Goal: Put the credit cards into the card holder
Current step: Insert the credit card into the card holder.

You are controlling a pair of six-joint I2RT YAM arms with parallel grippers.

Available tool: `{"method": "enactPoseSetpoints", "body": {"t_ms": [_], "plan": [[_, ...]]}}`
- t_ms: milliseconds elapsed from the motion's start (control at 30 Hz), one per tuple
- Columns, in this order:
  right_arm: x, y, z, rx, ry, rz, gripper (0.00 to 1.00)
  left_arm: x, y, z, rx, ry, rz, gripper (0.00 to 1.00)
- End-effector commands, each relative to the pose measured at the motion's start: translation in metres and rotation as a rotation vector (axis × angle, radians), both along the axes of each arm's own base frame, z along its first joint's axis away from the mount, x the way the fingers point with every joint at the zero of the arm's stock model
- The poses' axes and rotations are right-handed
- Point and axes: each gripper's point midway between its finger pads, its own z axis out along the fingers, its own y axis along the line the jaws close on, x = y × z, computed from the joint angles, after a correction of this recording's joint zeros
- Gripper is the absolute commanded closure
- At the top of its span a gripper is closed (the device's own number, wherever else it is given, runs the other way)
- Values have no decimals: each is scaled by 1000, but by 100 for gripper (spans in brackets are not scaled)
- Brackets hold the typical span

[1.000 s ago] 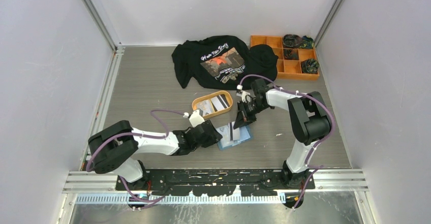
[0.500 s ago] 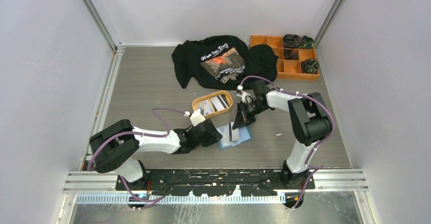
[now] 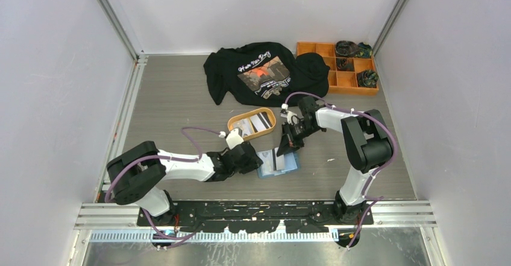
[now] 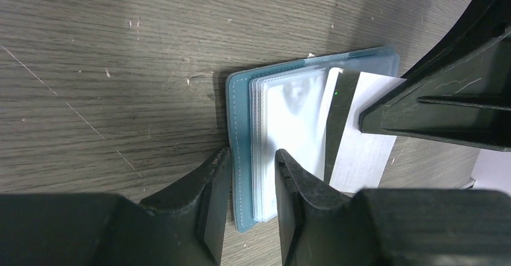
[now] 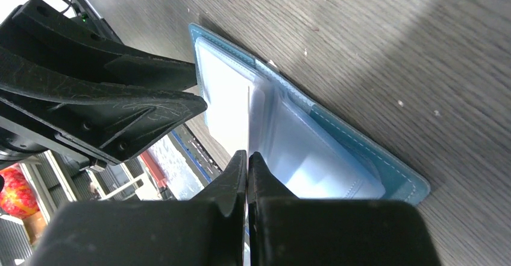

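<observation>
The grey wood-grain desk [image 3: 175,97] sits inside pale walls. At its far side lie a black T-shirt [image 3: 259,73] and an orange compartment box [image 3: 337,67]. Nearer the middle, the orange oval tray [image 3: 230,123] still has loose credit cards [image 3: 256,122] in it.

The work is happening in front of the tray, where both arms meet over the card holder [image 3: 288,163]. It lies open on the desk with its clear sleeves fanned out.

Little has changed in the last second. The right hand [image 3: 288,143] has eased slightly lower and nearer the holder. The left hand [image 3: 252,157] has stayed almost still, and the holder has barely shifted. That suggests slow feeding rather than a fresh approach.

In the left wrist view, the left hand [image 4: 252,163] is clamped on the near edge of the card holder [image 4: 241,127]. One finger is outside the teal cover and the other is on the sleeve stack, bracing it.

The right hand [image 5: 247,157] has its fingers pressed together on a white card with a dark stripe [image 4: 361,151]. The card is held on edge, with its leading edge among the sleeves.

I judge this card to be only partly entered. Whether it is in a pocket or between two sleeves cannot be told.
</observation>
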Motion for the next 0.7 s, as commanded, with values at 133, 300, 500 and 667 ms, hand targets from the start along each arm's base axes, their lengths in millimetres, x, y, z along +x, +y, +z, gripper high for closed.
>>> {"method": "enactPoseSetpoints", "body": {"t_ms": [133, 300, 500, 667], "plan": [[-1, 1, 2, 31, 9, -17, 98, -4, 11, -21, 94, 41, -24, 66], [4, -6, -5, -21, 25, -104, 97, -4, 11, -19, 93, 39, -28, 66], [6, -8, -5, -16, 46, -161, 96, -5, 9, -20, 87, 42, -37, 66], [5, -8, -9, -24, 66, -173, 94, -5, 6, -20, 81, 49, -47, 66]]}}
